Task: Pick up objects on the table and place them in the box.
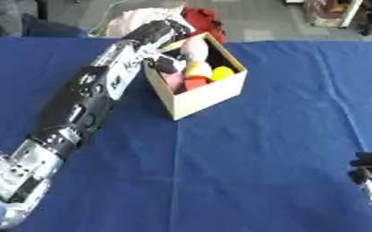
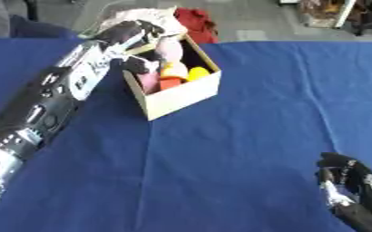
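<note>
A cardboard box (image 1: 198,100) stands on the blue table (image 1: 261,149) at the upper middle, turned at an angle. Inside it lie a pale pink object (image 1: 193,46), a yellow one (image 1: 222,72), a red one (image 1: 195,83) and another pink one (image 1: 174,80). My left arm stretches from the lower left up to the box, and my left hand (image 1: 162,32) is over the box's far left rim, right beside the pale pink object. It is not holding that object. My right hand (image 2: 346,177) rests open at the lower right corner.
Beyond the table's far edge lie a red bundle (image 1: 203,20) and a pale pinkish cloth (image 1: 132,19) on the floor. Furniture legs (image 1: 349,13) stand at the upper right. Blue tabletop spreads in front and to the right of the box.
</note>
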Controlling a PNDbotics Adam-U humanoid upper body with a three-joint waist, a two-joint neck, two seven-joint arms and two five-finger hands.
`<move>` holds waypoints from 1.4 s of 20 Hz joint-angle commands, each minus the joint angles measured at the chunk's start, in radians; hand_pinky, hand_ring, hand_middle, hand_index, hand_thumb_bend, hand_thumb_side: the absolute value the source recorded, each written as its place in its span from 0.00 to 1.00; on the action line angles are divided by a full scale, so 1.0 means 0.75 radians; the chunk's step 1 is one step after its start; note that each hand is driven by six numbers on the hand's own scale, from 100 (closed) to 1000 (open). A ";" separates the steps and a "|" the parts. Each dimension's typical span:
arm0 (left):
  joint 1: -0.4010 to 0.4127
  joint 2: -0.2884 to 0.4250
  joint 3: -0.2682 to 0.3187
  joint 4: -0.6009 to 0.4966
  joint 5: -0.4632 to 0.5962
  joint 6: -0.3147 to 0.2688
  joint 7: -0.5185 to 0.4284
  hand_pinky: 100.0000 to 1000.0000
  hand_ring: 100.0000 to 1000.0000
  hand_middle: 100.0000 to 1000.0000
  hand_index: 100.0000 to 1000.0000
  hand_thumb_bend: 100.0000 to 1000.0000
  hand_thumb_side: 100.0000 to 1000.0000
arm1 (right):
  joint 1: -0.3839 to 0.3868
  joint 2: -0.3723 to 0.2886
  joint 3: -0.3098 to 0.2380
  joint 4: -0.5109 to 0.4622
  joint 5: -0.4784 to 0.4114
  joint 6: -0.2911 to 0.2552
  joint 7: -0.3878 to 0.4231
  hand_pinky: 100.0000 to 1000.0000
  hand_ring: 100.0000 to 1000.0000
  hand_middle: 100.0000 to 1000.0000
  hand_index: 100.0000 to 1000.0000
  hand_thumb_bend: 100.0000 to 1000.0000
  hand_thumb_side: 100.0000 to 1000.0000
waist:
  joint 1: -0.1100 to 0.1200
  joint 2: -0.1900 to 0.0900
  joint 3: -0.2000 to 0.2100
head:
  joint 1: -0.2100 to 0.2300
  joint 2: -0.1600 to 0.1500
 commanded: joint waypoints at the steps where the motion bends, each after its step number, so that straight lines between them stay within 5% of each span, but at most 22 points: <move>1: -0.018 0.065 0.018 -0.067 0.026 -0.007 -0.012 0.90 0.84 0.85 0.94 0.16 0.63 | -0.009 -0.016 -0.010 -0.016 -0.005 -0.002 -0.001 0.64 0.62 0.64 0.78 0.00 0.34 | -0.011 -0.035 0.003 | -0.009 -0.014; 12: 0.115 0.292 0.080 -0.594 0.360 0.028 0.055 0.86 0.81 0.81 0.91 0.08 0.53 | -0.008 -0.023 -0.029 -0.018 0.007 -0.004 -0.018 0.64 0.62 0.64 0.78 0.00 0.32 | -0.005 -0.034 0.053 | -0.049 -0.021; 19: 0.424 0.411 0.226 -1.075 0.705 0.119 0.260 0.81 0.75 0.72 0.86 0.00 0.45 | -0.006 -0.028 -0.043 -0.019 0.012 -0.004 -0.032 0.64 0.62 0.64 0.78 0.00 0.32 | -0.013 -0.030 0.108 | -0.064 -0.022; 28: 0.866 0.239 0.340 -1.307 0.877 0.112 0.405 0.77 0.70 0.66 0.82 0.00 0.60 | -0.001 -0.023 -0.056 -0.033 0.016 -0.012 -0.049 0.64 0.62 0.64 0.78 0.00 0.31 | -0.008 -0.040 0.156 | -0.066 0.015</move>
